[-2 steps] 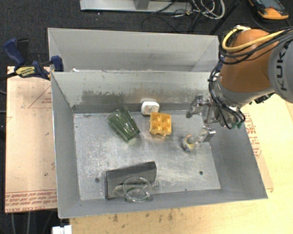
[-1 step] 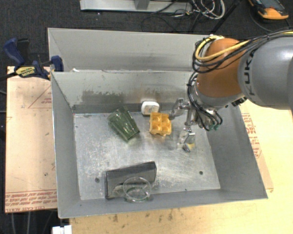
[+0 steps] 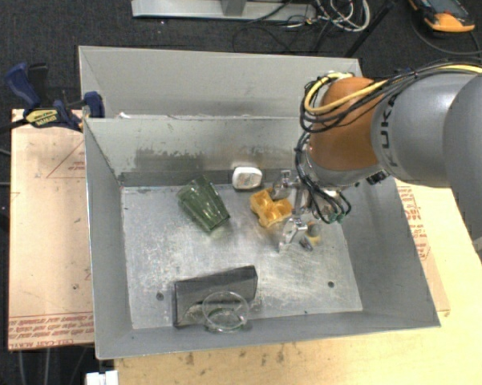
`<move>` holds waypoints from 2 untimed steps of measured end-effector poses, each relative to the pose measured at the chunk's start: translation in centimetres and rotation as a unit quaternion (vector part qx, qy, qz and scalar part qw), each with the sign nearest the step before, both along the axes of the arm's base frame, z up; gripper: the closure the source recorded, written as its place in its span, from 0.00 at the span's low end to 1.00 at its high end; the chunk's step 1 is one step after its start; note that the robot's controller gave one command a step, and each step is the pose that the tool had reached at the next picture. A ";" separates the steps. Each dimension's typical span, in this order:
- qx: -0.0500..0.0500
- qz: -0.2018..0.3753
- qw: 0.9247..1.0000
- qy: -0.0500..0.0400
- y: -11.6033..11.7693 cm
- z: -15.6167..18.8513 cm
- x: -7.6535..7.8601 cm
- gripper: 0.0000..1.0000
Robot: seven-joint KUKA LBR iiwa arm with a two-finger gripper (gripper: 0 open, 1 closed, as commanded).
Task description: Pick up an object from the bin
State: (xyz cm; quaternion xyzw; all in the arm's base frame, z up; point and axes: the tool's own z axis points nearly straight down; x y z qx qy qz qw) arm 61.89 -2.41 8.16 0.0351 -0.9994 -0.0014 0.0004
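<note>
Yellow crumpled thing (image 3: 269,208) lies near the bin's (image 3: 224,263) back wall, just beside the gripper (image 3: 299,237). Open or closed, I can't tell. Closing off-centre might shove it aside and catch nothing.

The only lettering that can be made out stands on the grey casing of the arm (image 3: 437,127), at its edge next to the orange cover (image 3: 345,139). There, dark capital letters (image 3: 382,131) run sideways. A "U" and a "K" show, and the rest is lost round the curve of the casing. Nothing on the things in the bin (image 3: 104,215) can be read.
</note>
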 end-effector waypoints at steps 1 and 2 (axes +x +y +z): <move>-0.001 0.010 1.000 -0.005 1.0 2.9 3.6 1.00; -0.001 0.010 1.000 -0.005 1.0 2.9 3.6 1.00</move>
